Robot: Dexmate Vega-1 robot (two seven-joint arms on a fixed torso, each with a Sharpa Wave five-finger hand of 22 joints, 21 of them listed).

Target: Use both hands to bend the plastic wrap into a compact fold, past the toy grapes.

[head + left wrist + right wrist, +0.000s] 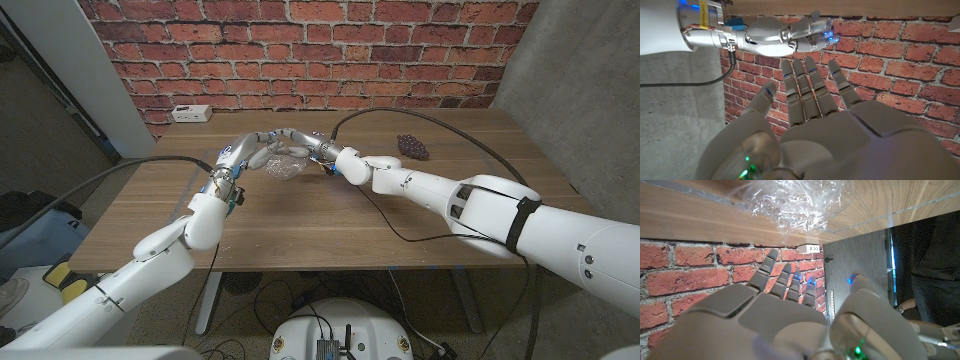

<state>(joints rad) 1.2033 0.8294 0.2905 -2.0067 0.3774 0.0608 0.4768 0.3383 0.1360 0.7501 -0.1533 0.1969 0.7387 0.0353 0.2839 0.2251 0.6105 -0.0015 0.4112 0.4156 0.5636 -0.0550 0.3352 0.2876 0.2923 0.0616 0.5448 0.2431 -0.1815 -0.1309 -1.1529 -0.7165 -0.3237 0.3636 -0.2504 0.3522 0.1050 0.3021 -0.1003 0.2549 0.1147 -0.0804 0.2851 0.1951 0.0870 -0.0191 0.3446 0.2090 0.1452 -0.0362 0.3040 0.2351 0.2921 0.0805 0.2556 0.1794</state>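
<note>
Toward the back of the table (330,215), left of the toy grapes (414,146) and well apart from them, we find the plastic wrap (283,166) lying crumpled on the wood, with both hands meeting above it. We judge this to be the approach before the bend: neither hand has a grip on the wrap yet.

The left hand (252,149) has its fingers (807,87) straight and spread, holding nothing (the left wrist view shows them against brick, clear of the film). The right hand (308,143) is likewise released, fingers (774,275) apart; its wrist view shows the wrap beyond the fingertips. Whether any fingertip brushes the film, we cannot tell.

Next, both hands need to drop onto opposite edges and press inward.
</note>
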